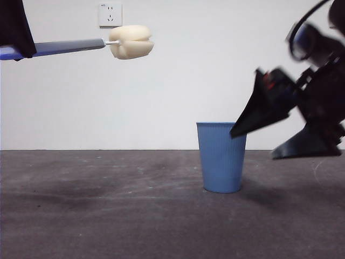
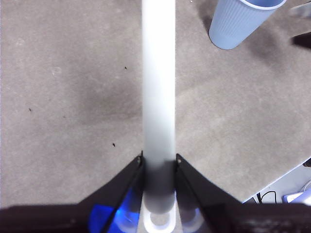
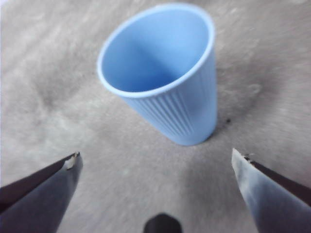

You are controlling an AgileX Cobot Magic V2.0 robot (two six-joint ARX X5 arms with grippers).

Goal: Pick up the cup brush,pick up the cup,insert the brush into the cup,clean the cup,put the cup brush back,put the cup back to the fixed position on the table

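The cup stood upright on the dark grey surface, right of centre. Just beside it, the right tool hung with its jaws spread wide, one tip level with the rim, nothing gripped. High above the surface, well apart from the cup, the left tool clamped the cup brush by its handle, the sponge head level in the air. Behind stood a white wall with a socket.

Both arms in view, one hand loaded, one hand empty.

Left hand: black two-jaw wedge, raised high at the front view's upper left, jaws clamped on the long slim grey-handled cup brush, held level. Right hand: black jaws spread wide, tilted downward, low over the tabletop, just beside the light blue ribbed plastic cup, not touching it.
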